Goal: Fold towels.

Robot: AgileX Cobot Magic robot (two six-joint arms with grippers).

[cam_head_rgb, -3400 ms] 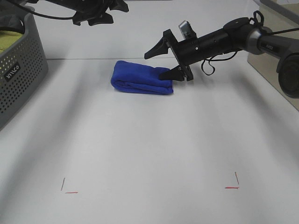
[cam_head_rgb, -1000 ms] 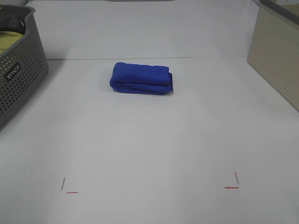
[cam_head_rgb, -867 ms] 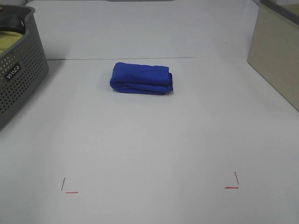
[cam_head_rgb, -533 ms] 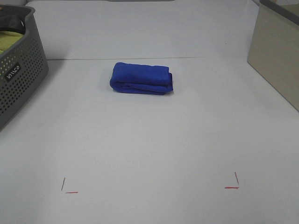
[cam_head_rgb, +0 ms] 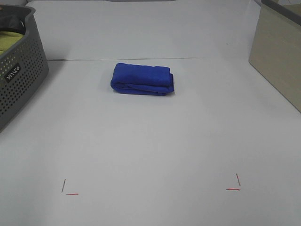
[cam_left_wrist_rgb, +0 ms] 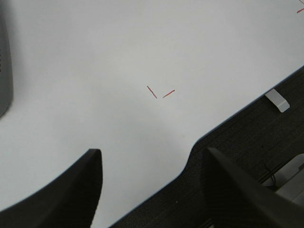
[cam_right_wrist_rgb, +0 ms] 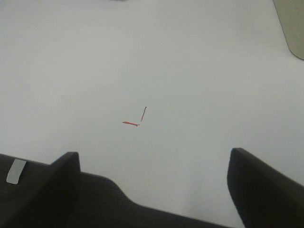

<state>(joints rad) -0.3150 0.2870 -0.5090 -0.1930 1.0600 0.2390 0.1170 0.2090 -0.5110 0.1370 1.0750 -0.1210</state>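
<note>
Bench [cam_head_rgb: 150, 141] white, wide. Grey basket [cam_head_rgb: 19, 70] far left of frame, yellow cloth inside. Blue towel [cam_head_rgb: 142, 79] upper centre, folded, apart from basket. Prob soft, light, floppy; grip at edge/corner. Left hand [cam_left_wrist_rgb: 152, 190] & right hand [cam_right_wrist_rgb: 152, 185]: fingers apart, holding nothing, over bench front edge.

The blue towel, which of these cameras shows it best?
The exterior high view: the blue towel lies folded on the white table, whole and unobstructed. The left wrist view doesn't show it at all, the right one just a sliver at the top edge; each shows mostly bare table, a red corner mark and open pincer tips.
</note>
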